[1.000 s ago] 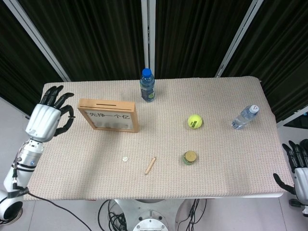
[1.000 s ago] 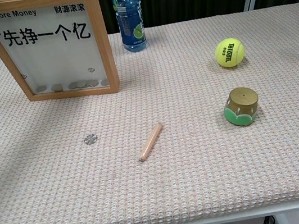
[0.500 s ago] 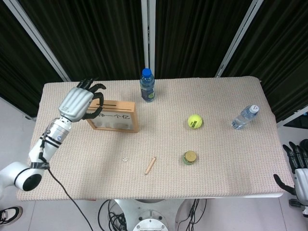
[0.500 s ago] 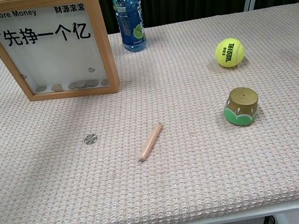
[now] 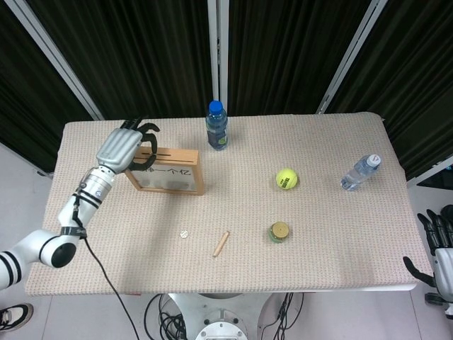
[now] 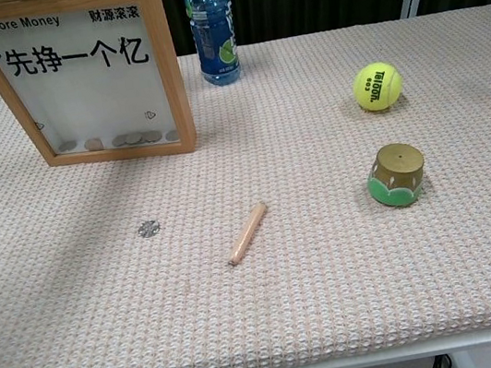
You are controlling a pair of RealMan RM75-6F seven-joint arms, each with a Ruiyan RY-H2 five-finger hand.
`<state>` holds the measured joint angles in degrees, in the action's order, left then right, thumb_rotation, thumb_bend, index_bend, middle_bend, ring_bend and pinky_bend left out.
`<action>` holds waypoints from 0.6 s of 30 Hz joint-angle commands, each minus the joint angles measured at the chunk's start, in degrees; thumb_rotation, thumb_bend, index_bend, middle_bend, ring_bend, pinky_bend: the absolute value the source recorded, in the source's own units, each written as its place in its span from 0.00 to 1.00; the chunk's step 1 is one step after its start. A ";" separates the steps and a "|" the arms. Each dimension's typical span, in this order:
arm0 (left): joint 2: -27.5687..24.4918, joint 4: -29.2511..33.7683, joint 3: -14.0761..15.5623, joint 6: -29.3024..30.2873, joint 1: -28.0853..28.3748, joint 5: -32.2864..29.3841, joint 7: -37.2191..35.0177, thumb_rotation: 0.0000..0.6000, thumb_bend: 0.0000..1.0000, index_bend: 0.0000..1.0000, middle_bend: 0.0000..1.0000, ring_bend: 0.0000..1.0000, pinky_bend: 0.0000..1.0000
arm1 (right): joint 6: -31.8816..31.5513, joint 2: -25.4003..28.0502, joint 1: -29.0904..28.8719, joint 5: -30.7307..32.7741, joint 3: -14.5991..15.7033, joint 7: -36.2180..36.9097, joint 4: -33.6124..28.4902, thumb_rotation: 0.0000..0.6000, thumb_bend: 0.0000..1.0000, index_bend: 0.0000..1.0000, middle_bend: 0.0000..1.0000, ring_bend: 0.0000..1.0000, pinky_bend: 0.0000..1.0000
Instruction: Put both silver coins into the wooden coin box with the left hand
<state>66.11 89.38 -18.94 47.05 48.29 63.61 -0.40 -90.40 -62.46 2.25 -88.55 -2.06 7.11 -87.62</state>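
Observation:
The wooden coin box (image 5: pixel 164 172) stands upright at the table's back left, and the chest view shows its window (image 6: pixel 83 74) with several coins at the bottom. My left hand (image 5: pixel 125 145) hovers over the left end of the box's top edge with its fingers curled down toward the slot. Whether it pinches a coin is hidden. One silver coin (image 5: pixel 184 232) lies flat on the cloth in front of the box, also seen as the coin (image 6: pixel 148 228) in the chest view. My right hand (image 5: pixel 442 253) hangs off the table's right front corner, fingers apart and holding nothing.
A wooden stick (image 5: pixel 221 243) lies just right of the coin. Further right sit a green-and-gold pot (image 5: pixel 279 231) and a tennis ball (image 5: pixel 286 178). A blue bottle (image 5: pixel 216 125) stands right of the box, and a clear bottle (image 5: pixel 359 172) lies near the right edge.
My left hand swung from off the table's left edge to the top of the coin box, then shifted slightly further over it. The coin on the cloth and my right hand stayed put.

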 commanded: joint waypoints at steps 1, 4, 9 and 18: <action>0.06 0.28 -0.49 0.11 0.07 -1.03 -1.20 1.00 0.41 0.61 0.23 0.00 0.08 | 0.18 -0.03 -0.10 0.06 -0.01 0.10 -0.07 1.00 0.18 0.00 0.00 0.00 0.00; 0.11 -0.06 -0.60 -0.05 0.48 -1.81 -1.15 1.00 0.41 0.61 0.23 0.00 0.08 | 0.13 -0.04 -0.18 -0.31 0.09 -0.15 -0.24 1.00 0.18 0.00 0.00 0.00 0.00; 0.35 -0.35 -0.10 -0.93 1.08 -2.94 -0.74 1.00 0.41 0.61 0.23 0.00 0.08 | 0.04 0.05 -0.10 -0.17 0.06 -0.07 -0.27 1.00 0.18 0.00 0.00 0.00 0.00; 0.97 -0.95 0.51 -0.79 1.47 -3.94 -0.41 1.00 0.41 0.61 0.23 0.00 0.08 | 0.11 0.03 0.05 0.15 0.12 0.34 0.42 1.00 0.18 0.00 0.00 0.00 0.00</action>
<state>67.07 88.44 -18.44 46.26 49.74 59.68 -0.82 -90.30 -62.42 2.31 -88.40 -1.96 7.47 -87.22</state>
